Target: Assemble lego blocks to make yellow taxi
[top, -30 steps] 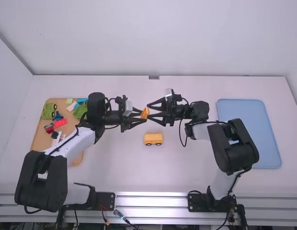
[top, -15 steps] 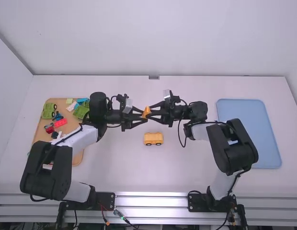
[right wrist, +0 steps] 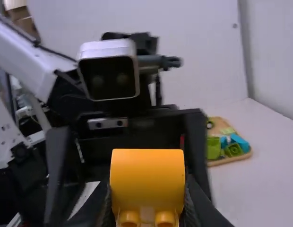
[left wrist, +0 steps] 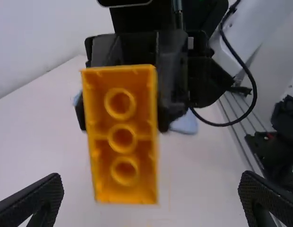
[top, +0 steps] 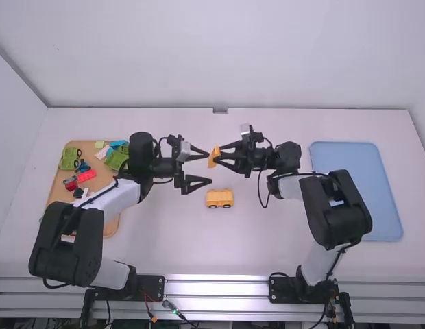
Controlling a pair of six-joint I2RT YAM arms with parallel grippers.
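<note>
"Where's the loose piece?"

"The right end effector [top: 220, 153] has it: its fingers are closed on a yellow-orange block [right wrist: 148, 182], with the hollow underside facing the left end effector [top: 210, 168]."

"And the left one?"

"Spread wide, nothing between its fingers, the block just off their tips."

"How far along are we?"

"Partly built, I'd say. A yellow wheeled body [top: 219, 198] stands on the surface [top: 260, 247], just to the arm-base side of both end effectors. The held block isn't on it."

"So what's left?"

"Probably turning that block studs up and pressing it onto the body as the roof. It could go on crooked if the grip is tilted."

"Anything else needed?"

"Can't tell. The wooden tray [top: 57, 195], beyond the left end effector's wrist, holds green, blue and red pieces, likely for other builds. The blue tray [top: 356, 192] lies well outward of the right end effector."
</note>
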